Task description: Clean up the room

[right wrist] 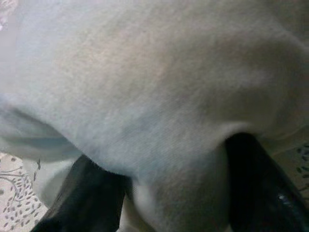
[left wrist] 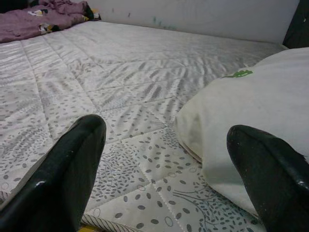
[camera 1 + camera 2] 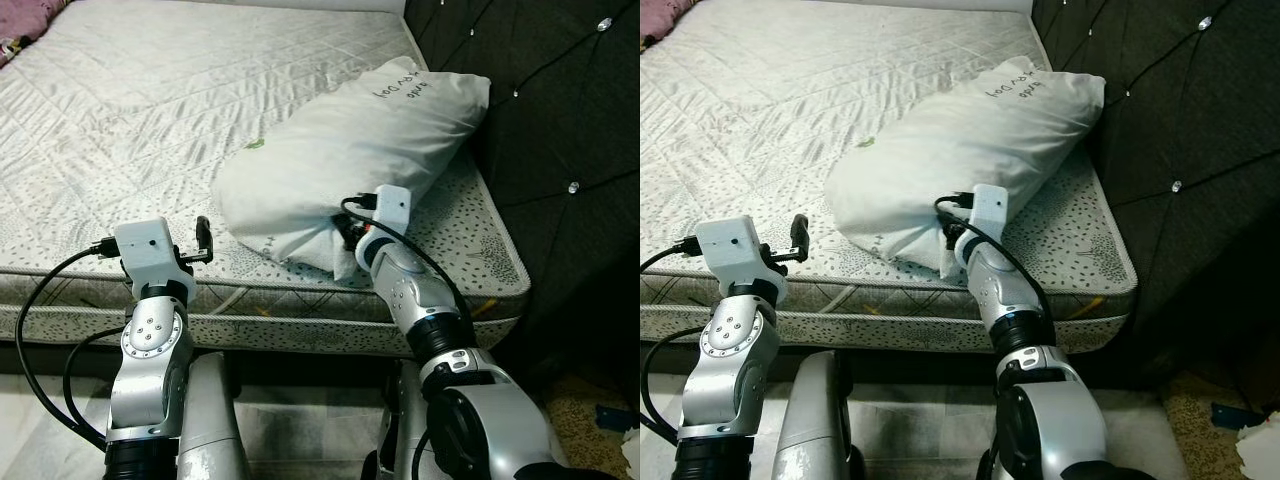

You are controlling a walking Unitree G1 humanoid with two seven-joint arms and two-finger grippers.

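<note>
A white pillow (image 3: 350, 150) with handwriting near its top lies slanted on the right side of the bare mattress (image 3: 130, 120), up against the headboard. My right gripper (image 3: 346, 236) is at the pillow's near lower corner, shut on it. In the right wrist view, pillow fabric (image 1: 154, 96) bulges between the two black fingers (image 1: 87, 198). My left gripper (image 3: 203, 240) hovers open at the mattress's front edge, left of the pillow. In the left wrist view its fingers (image 2: 72, 179) frame the mattress and the pillow's edge (image 2: 251, 96), holding nothing.
A dark tufted headboard (image 3: 560, 120) rises on the right. Purple bedding (image 2: 43, 17) is bunched at the far left corner of the bed. Beside the bed at lower right, a crumpled white scrap (image 3: 1260, 440) and a small blue item (image 3: 610, 415) lie on the floor.
</note>
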